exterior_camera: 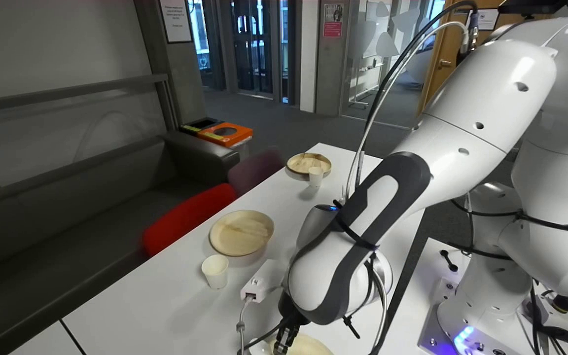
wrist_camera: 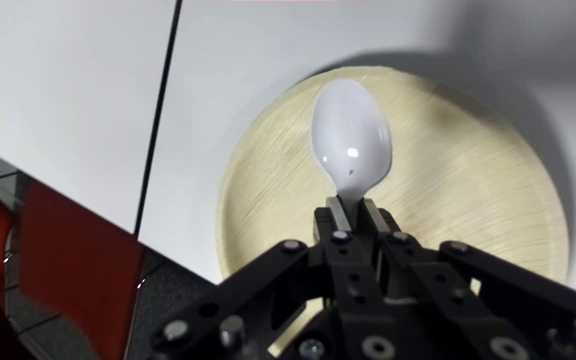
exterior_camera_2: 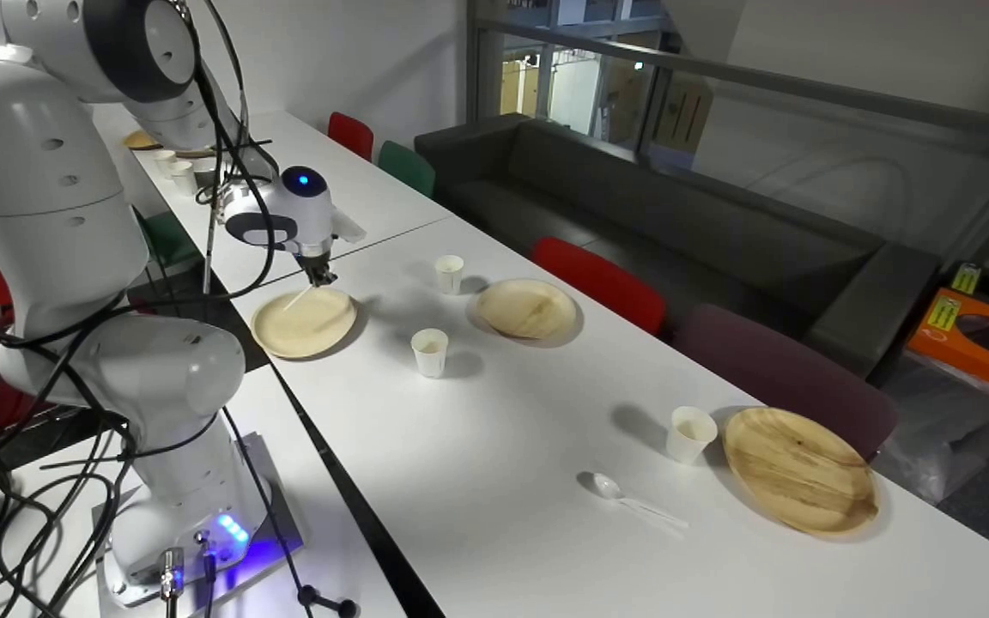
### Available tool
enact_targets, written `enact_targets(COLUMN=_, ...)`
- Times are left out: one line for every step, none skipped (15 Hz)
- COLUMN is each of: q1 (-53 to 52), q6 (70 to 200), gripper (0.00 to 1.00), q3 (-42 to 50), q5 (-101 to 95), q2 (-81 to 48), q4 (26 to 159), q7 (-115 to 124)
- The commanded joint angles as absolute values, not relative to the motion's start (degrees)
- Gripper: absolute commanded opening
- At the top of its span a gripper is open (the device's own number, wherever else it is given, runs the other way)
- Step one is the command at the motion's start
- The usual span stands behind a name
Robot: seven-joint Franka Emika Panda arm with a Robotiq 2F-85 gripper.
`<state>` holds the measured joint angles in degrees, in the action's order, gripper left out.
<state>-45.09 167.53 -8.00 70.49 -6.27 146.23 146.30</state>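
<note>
My gripper is shut on the neck of a white plastic spoon. The spoon's bowl sticks out beyond the fingertips; most of its handle is hidden by the fingers in the wrist view. The gripper also shows in both exterior views. It holds the spoon above a round pale plate near the table's edge. In an exterior view the plate lies just below the gripper, and a thin white part of the spoon slants down from it.
A second pale plate lies near white cups. Farther along the white table are another white spoon, a cup and a wooden plate. Chairs and a grey sofa line the far side.
</note>
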Motion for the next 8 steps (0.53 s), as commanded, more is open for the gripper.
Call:
enact_targets(q1=-47.91, q6=176.24, gripper=0.03, q3=-4.74, q5=68.21, q2=-11.49, q4=146.82, q7=150.51)
enact_targets(q1=-48.88, q6=177.67, gripper=0.03, q3=-3.8, q5=67.73, q2=-12.54, q4=147.14, q7=150.68)
enact_targets(q1=-50.36, q6=179.02, gripper=0.03, q3=-2.37, q5=68.94, q2=-14.14, q4=147.37, q7=149.61)
enact_targets(q1=-52.41, q6=180.07, gripper=0.03, q3=-0.67, q5=69.61, q2=-15.81, q4=147.75, q7=149.58)
enact_targets(q1=-54.3, q6=179.46, gripper=0.03, q3=0.93, q5=69.86, q2=-16.66, q4=148.17, q7=149.47)
enact_targets(q1=-56.3, q6=178.79, gripper=0.03, q3=2.65, q5=70.29, q2=-17.23, q4=148.57, q7=149.38)
enact_targets(q1=-58.41, q6=177.85, gripper=0.03, q3=4.27, q5=70.39, q2=-17.39, q4=149.12, q7=149.38)
enact_targets(q1=-61.02, q6=177.25, gripper=0.03, q3=6.31, q5=70.67, q2=-17.34, q4=149.66, q7=149.38)
